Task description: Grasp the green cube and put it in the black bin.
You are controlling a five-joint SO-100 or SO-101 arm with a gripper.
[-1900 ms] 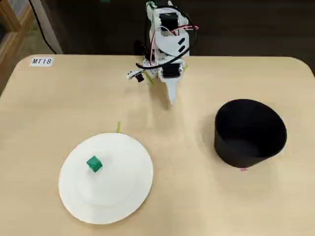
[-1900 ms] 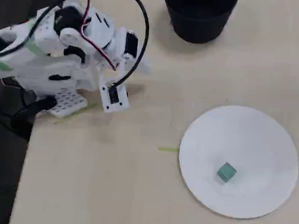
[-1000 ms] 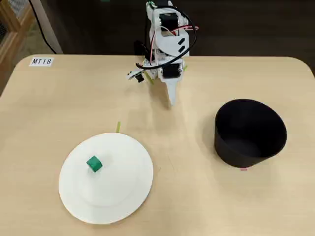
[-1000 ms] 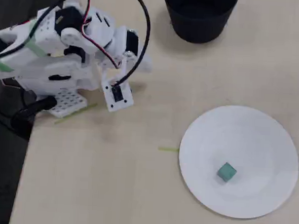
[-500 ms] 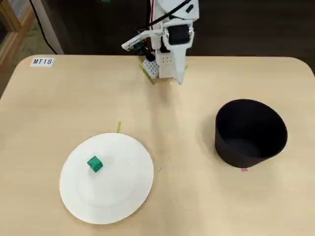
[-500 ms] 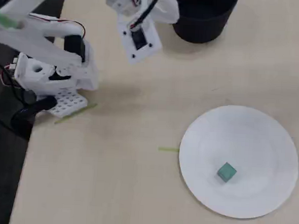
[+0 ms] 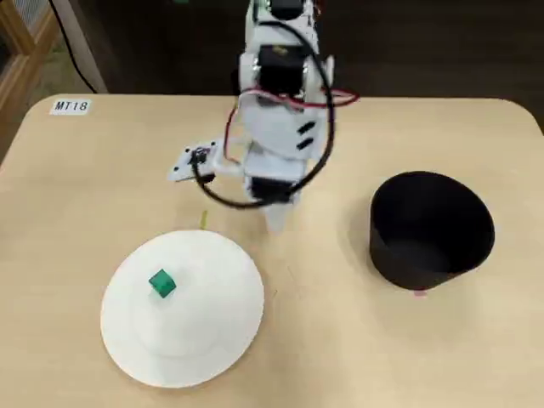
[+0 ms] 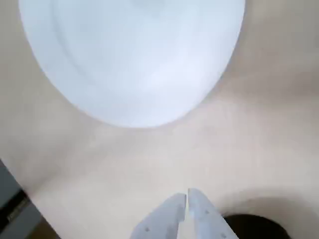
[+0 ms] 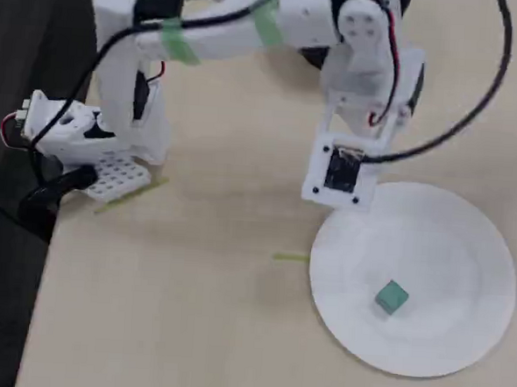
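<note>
Fixed view from the front, left to right. A white label (image 7: 70, 106) marked MT18 sat at the far left corner of the counter (image 7: 357, 348). A white plate (image 7: 204, 340) lay near the front left, its rim clear of the counter's front edge. The green cube (image 7: 161, 284) rested on the plate, left of the plate's centre, well inside the rim. A thin yellow-green tape strip (image 7: 204, 220) lay on the counter just beyond the plate's far rim. The white arm (image 7: 276, 127) reached out from the far edge toward the middle; the tool (image 7: 277, 223) pointed down over bare counter between plate and bin, right of the plate's far rim, apart from the cube. Open counter lay between plate and bin. The black bin (image 7: 432, 229) stood upright on the right side, empty as far as could be seen, its rim clear of the right edge.

Wrist view: the two fingers of the tool (image 8: 187, 198) were together at the tips, nothing between them. Plate filled the top; the bin's dark rim (image 8: 254, 226) showed at the bottom right. The view was blurred.

Other fixed view: the arm's base (image 9: 86, 139) sat at the counter's left edge. The cube (image 9: 392, 296) lay on the plate (image 9: 465, 259), with the arm's camera mount (image 9: 339, 172) hanging over the plate's upper-left rim.
</note>
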